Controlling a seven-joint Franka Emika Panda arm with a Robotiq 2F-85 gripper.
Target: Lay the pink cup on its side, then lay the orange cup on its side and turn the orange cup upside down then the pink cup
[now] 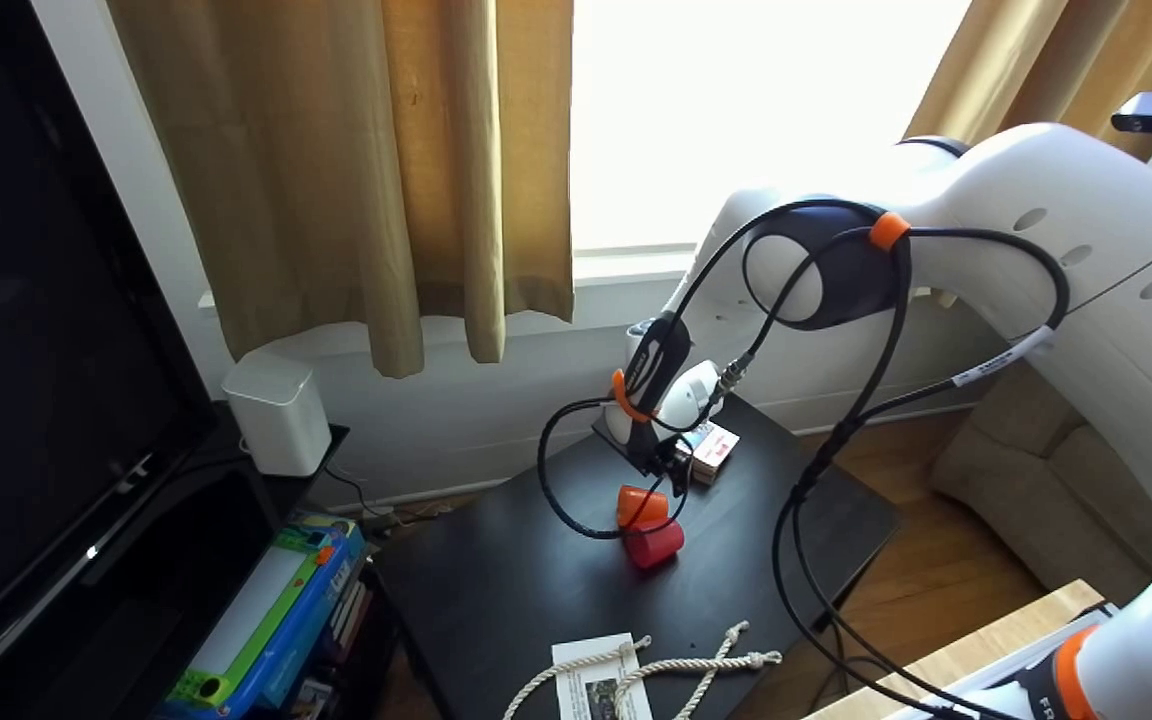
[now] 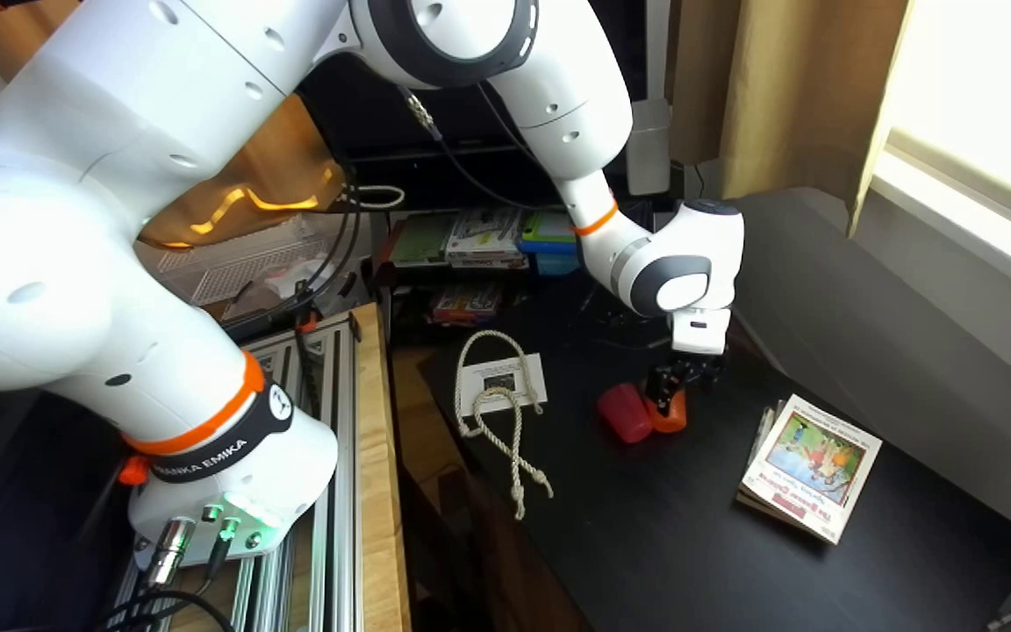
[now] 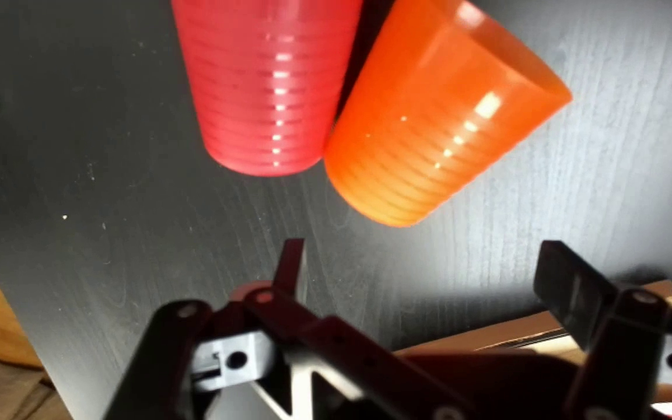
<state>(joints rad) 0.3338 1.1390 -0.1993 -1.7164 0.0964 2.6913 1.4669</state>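
Note:
The pink cup (image 3: 269,87) and the orange cup (image 3: 429,122) lie on their sides on the black table, their narrow ends touching or nearly so in the wrist view. The orange cup's mouth faces the upper right there; the pink cup's mouth is cut off by the top edge. In both exterior views the pink cup (image 1: 654,545) (image 2: 624,412) is beside the orange cup (image 1: 642,505) (image 2: 669,416). My gripper (image 3: 420,256) is open with nothing between its fingers (image 3: 569,286), near the orange cup's base. In an exterior view the gripper (image 2: 679,386) partly covers the orange cup.
A stack of books (image 2: 813,465) is close to the gripper, partly beneath it in the wrist view. Knotted rope (image 1: 696,663) lies over a printed card (image 1: 604,690) near one table edge. A loose cable loop (image 1: 561,505) hangs by the wrist, in front of the cups.

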